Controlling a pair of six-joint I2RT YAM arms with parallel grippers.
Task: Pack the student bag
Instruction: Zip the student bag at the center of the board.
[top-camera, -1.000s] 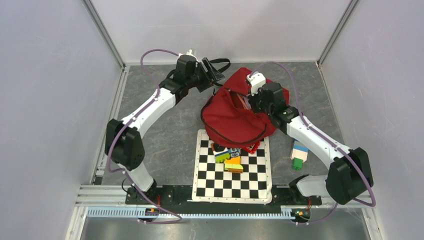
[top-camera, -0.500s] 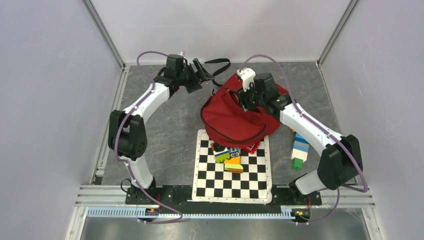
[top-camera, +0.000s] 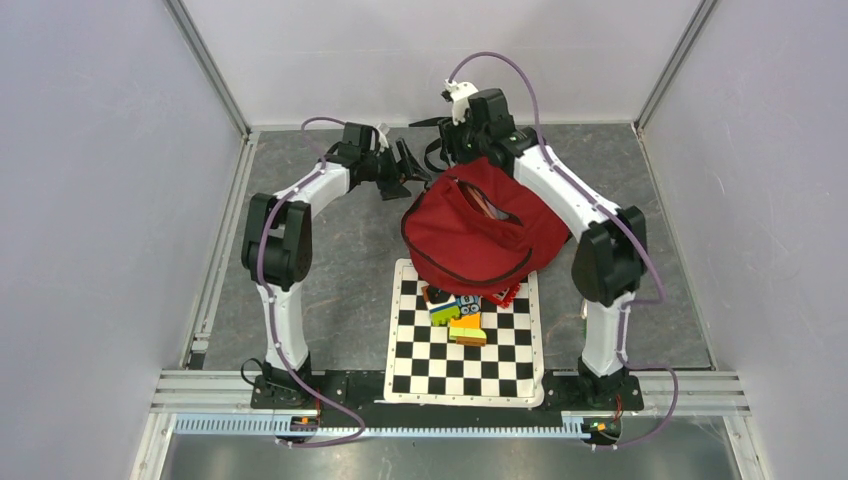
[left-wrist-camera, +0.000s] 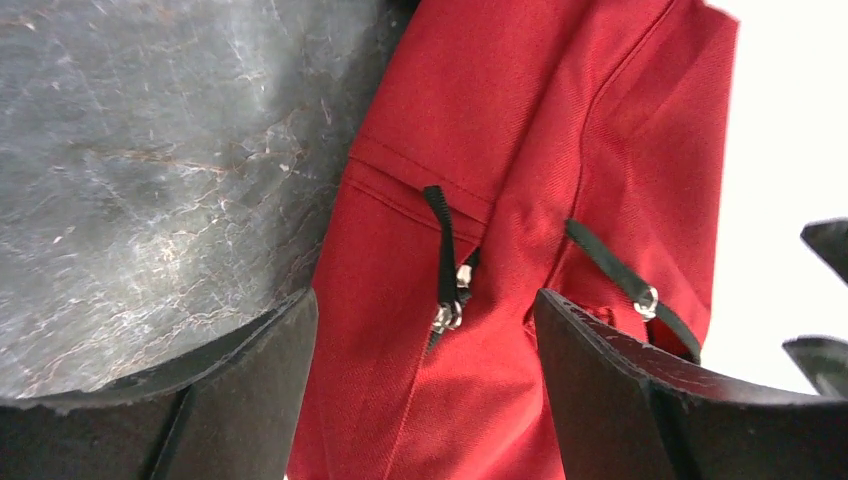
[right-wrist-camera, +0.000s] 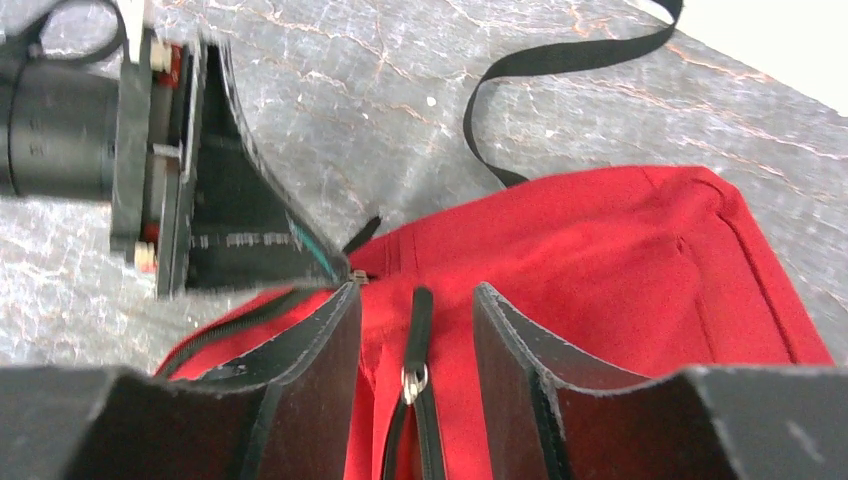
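The student bag (top-camera: 470, 232) is a dark red backpack lying on the grey table, its zipped mouth gaping toward the far side. My left gripper (top-camera: 408, 168) hovers open at the bag's far left corner. In the left wrist view its fingers (left-wrist-camera: 250, 375) stand wide apart over red fabric and a black zipper pull (left-wrist-camera: 445, 300). My right gripper (top-camera: 455, 140) is open at the bag's far edge. In the right wrist view a black zipper pull (right-wrist-camera: 415, 335) lies between its fingers (right-wrist-camera: 310, 365), touching neither.
A checkered mat (top-camera: 465, 360) lies in front of the bag with several colourful toy blocks (top-camera: 455, 315) on it. A black bag strap (right-wrist-camera: 560, 60) trails over the table behind the bag. The left gripper (right-wrist-camera: 200, 180) sits close beside my right fingers.
My right arm has swung from the bag's right side to its far edge and its gripper has opened. The left gripper has shifted down toward the bag's far left corner.
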